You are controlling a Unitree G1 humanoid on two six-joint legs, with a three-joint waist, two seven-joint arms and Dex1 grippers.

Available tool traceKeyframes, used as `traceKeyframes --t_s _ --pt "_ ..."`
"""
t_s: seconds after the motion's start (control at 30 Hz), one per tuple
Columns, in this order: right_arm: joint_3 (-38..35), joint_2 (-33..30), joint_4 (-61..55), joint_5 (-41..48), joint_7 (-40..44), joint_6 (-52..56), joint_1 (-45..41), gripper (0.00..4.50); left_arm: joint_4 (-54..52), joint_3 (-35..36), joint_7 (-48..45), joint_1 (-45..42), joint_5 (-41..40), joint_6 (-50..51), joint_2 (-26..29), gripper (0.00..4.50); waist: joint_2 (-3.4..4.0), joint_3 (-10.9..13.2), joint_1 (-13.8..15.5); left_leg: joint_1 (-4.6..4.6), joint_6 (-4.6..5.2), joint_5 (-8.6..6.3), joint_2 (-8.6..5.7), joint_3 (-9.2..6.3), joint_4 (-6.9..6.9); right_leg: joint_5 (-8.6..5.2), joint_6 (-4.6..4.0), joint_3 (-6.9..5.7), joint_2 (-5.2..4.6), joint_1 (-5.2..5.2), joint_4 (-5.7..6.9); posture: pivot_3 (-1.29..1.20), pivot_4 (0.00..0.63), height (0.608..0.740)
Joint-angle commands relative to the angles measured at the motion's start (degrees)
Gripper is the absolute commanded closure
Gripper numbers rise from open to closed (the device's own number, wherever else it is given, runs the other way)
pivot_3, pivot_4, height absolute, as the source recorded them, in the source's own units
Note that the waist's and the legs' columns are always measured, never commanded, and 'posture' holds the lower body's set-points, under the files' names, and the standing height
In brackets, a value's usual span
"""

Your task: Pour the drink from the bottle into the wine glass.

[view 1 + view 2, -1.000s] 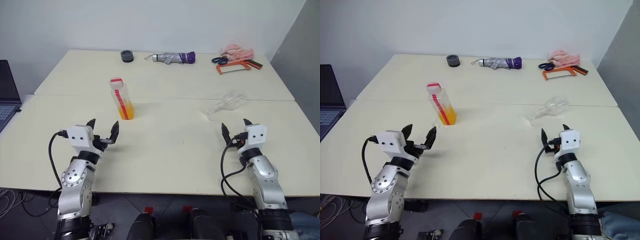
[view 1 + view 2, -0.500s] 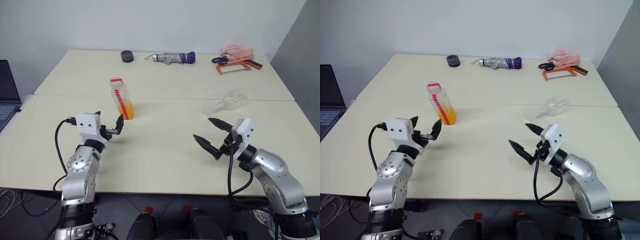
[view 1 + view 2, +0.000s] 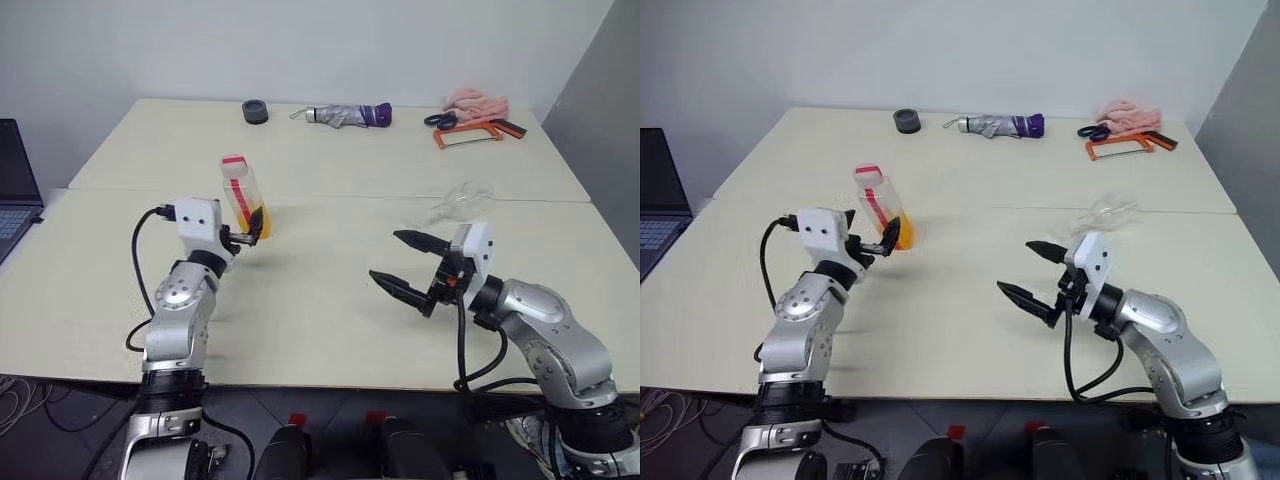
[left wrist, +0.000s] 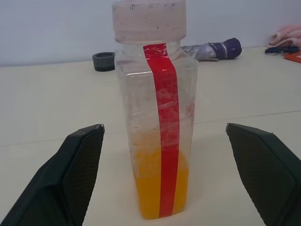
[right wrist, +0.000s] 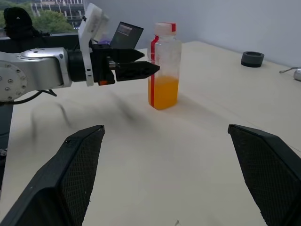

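- Standing wide apart, the black fingers (image 4: 70,179) of the left gripper (image 3: 248,233) sit just short of the bottle (image 3: 243,196) and hold nothing; in the left wrist view the bottle stands upright between them with a clear gap on each side.
- The right gripper (image 3: 407,265) also has its two fingers spread wide and empty, pointing across the table toward the robot's left, above the bare tabletop and well apart from the bottle.
- The bottle is clear plastic with a pale cap (image 4: 148,20) and a red strip (image 4: 165,127) running down its front; the orange drink (image 4: 160,188) fills only its lower part.
- It stands on the cream table (image 3: 320,300) just in front of the seam (image 3: 350,196) where two tabletops meet, on the robot's left half.
- The wine glass (image 3: 455,203) lies on its side near that seam on the right half, beyond the right gripper; its outline is faint, so which way the stem points is hard to tell.
- Along the far edge lie a dark round roll (image 3: 254,112), a folded grey-and-purple umbrella (image 3: 345,116), scissors (image 3: 438,119), an orange-framed hacksaw (image 3: 475,131) and a pink cloth (image 3: 475,101).
- A laptop (image 3: 15,190) sits off the left edge.
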Motion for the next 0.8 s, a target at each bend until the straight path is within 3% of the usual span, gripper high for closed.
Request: traceKeyframes --t_s 0.03,0.37,0.8 --pt "-0.7 -0.1 -0.3 0.8 0.8 -0.2 -1.5 0.00 0.8 -0.2 1.2 -2.6 1.4 -1.6 -0.3 0.06 0.00 0.0 0.0 0.00 0.00 0.00 0.00 0.01 0.00 0.00 0.00 0.01 0.00 0.00 0.00 0.00 0.150 0.740" --pt "-0.5 0.1 1.1 0.8 1.2 0.1 -4.0 0.00 9.8 0.4 6.6 -10.7 3.8 -3.9 -2.5 0.06 -0.01 0.0 0.0 -0.07 -0.01 0.01 0.00 0.00 0.01 0.00 0.00 0.01 -0.03 -0.06 -0.01 0.00 0.150 0.740" --pt "-0.7 0.8 1.0 1.0 0.5 1.2 -5.6 0.00 13.5 -0.3 8.3 -15.1 5.0 -4.0 -3.1 0.06 -0.01 0.0 0.0 -0.09 -0.03 0.01 -0.01 -0.01 0.01 0.00 0.00 0.00 -0.03 -0.08 -0.01 0.00 0.150 0.740"
